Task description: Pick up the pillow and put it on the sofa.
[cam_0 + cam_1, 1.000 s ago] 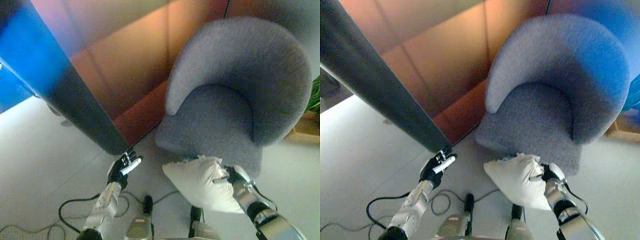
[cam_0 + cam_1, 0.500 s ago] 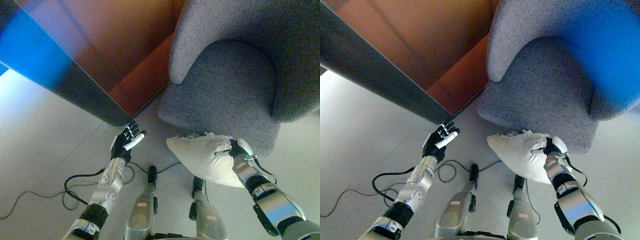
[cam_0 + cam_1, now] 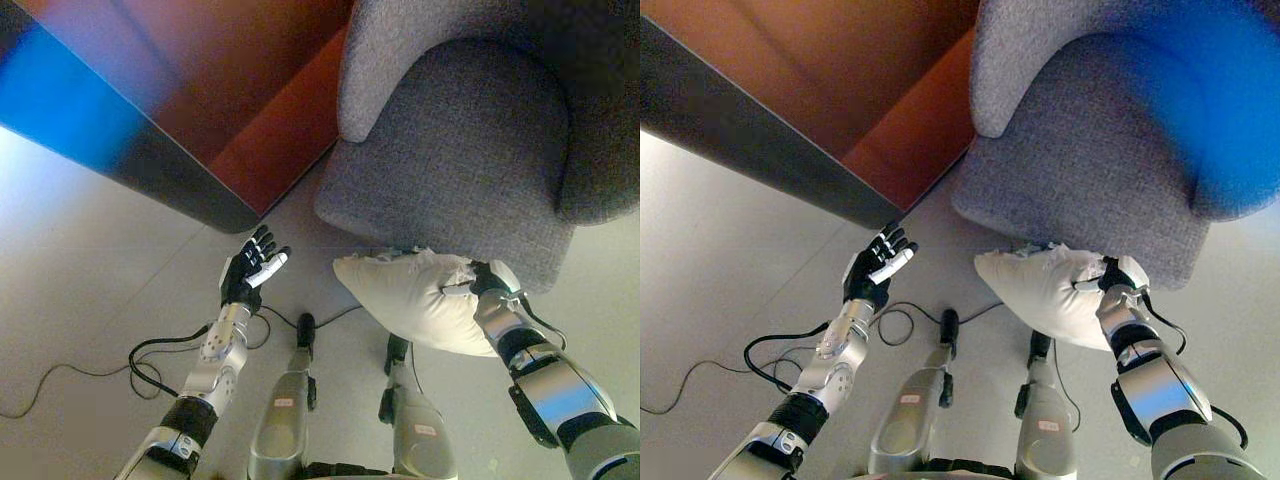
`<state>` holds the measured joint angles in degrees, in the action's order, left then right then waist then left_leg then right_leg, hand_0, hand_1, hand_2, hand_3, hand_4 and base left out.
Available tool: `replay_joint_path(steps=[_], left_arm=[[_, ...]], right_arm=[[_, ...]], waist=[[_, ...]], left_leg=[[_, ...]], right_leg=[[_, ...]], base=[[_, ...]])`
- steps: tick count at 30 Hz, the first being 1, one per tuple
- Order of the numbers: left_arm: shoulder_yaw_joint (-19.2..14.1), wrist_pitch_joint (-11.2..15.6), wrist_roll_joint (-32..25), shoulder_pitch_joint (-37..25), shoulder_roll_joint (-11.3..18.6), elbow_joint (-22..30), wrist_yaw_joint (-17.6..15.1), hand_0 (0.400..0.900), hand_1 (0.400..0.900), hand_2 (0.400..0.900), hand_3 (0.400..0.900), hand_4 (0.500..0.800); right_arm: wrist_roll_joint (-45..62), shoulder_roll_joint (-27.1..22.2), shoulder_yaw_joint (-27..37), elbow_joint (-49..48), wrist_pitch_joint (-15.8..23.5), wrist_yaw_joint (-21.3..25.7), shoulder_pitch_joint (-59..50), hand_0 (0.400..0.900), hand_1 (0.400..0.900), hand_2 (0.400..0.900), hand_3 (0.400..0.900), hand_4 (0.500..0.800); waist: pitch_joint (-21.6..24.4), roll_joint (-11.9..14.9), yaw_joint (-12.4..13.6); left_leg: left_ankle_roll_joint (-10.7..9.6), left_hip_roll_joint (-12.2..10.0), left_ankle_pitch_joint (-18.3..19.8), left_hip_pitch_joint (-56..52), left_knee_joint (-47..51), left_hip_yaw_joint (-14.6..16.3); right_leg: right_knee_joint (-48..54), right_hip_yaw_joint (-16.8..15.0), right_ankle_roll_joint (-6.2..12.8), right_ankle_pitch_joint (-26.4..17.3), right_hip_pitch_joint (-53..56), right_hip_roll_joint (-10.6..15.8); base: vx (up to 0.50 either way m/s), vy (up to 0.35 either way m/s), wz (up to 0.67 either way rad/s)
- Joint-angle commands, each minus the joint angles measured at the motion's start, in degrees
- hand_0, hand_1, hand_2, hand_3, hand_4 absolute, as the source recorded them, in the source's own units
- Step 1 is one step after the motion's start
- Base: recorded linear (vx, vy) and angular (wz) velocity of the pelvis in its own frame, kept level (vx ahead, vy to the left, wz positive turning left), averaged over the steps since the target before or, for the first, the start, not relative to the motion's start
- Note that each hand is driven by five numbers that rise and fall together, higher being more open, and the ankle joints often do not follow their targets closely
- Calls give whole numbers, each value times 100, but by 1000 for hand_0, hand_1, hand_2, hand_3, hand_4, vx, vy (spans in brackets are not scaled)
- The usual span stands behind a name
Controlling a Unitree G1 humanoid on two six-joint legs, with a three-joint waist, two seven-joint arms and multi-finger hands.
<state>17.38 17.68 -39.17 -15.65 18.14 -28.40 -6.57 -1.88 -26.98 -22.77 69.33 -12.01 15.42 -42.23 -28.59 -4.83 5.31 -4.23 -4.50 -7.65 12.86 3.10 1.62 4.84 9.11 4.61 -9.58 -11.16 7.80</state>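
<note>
A white pillow (image 3: 415, 299) hangs in the air just in front of the front edge of a grey round-backed armchair (image 3: 450, 150). My right hand (image 3: 488, 279) is open on the pillow's right side and holds it off the floor; it also shows in the right eye view (image 3: 1118, 275) with the pillow (image 3: 1045, 293). My left hand (image 3: 252, 273) is open and empty, held up above the floor to the left of the pillow, apart from it.
A dark slanted panel with a red-brown wall (image 3: 200, 110) stands to the left of the armchair. The floor (image 3: 90, 290) is light grey.
The camera has tilted down and closer to the armchair. My right hand has carried the pillow a little to the right and nearer the seat's front edge. My left hand stays open.
</note>
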Motion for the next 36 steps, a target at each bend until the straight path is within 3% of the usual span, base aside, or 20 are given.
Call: replay_joint_path(steps=[1,18,19,20,21,36], left_arm=[[84,608,-107,-385,315,813,-53,900,900,900,900,800],[189,766,-17,-580,242,1066,-246,900,900,900,900,800],[188,778,-9,-586,230,1052,-238,900,900,900,900,800],[185,763,-11,-589,234,1070,-245,900,900,900,900,800],[192,749,-9,-593,242,1091,-260,900,900,900,900,800],[195,761,-27,-560,232,1065,-194,900,900,900,900,800]], right_arm=[[54,-532,-392,89,63,-29,-707,900,900,900,900,800],[-23,-569,-576,146,222,-384,-1220,900,900,900,900,800],[-35,-578,-592,149,205,-412,-1243,810,810,810,810,746],[-41,-586,-597,143,207,-420,-1236,559,559,559,559,595],[-46,-594,-594,146,217,-429,-1232,400,400,400,400,500],[-56,-666,-493,179,192,-490,-1183,400,400,400,400,500]], waist=[[-120,247,201],[-120,131,228],[-120,131,227],[-120,131,226],[-120,132,227],[-120,115,217]], left_leg=[[-184,-169,495,394,-799,-366],[-171,-52,395,952,-797,-346],[-171,-49,390,960,-787,-345],[-169,-45,387,972,-786,-339],[-168,-43,386,981,-789,-335],[-151,-17,421,851,-785,-287]], right_leg=[[-508,-291,635,-72,-530,770],[-637,-168,629,-165,-1203,821],[-635,-168,632,-171,-1221,824],[-632,-162,629,-178,-1234,825],[-632,-157,630,-182,-1243,829],[-645,-108,627,-191,-1171,856]], base=[[0,0,0],[-4,2,0],[0,0,0],[0,0,0],[0,0,0],[0,0,0]])
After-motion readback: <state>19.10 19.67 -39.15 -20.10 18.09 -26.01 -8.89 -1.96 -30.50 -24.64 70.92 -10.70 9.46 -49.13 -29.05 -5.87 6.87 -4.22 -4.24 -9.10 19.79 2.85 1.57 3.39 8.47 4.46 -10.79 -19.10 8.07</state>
